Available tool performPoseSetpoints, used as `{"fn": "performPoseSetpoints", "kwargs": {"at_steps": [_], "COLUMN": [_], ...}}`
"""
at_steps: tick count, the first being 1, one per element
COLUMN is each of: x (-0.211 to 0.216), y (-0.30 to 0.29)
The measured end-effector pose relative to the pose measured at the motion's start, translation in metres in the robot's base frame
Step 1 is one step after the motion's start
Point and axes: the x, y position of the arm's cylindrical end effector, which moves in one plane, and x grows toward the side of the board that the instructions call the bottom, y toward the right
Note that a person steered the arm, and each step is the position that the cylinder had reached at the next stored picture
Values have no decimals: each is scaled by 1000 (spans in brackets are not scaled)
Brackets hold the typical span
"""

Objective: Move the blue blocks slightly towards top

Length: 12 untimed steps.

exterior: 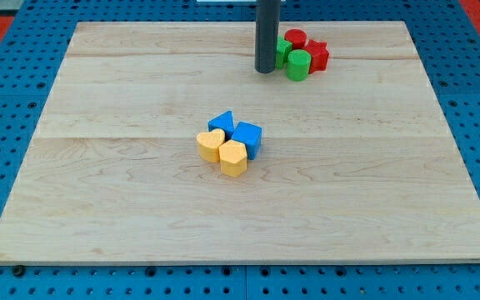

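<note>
My tip [265,71] rests on the wooden board [123,208] near the view's top, holding nothing, just left of a red and green cluster [301,55]. Well below, near centre: blue triangular block [222,122] and blue cube [247,137], touching two yellow blocks [222,151].
</note>
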Motion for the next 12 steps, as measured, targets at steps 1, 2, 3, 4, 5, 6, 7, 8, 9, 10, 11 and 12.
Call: {"fn": "performPoseSetpoints", "kwargs": {"at_steps": [1,2,3,4,5,6,7,8,9,10,11,12], "x": [12,39,76,115,159,181,181,181,178,167,156,146], "y": [10,21,25,25,24,1,-11,-13,-24,-26,-29,-43]}}
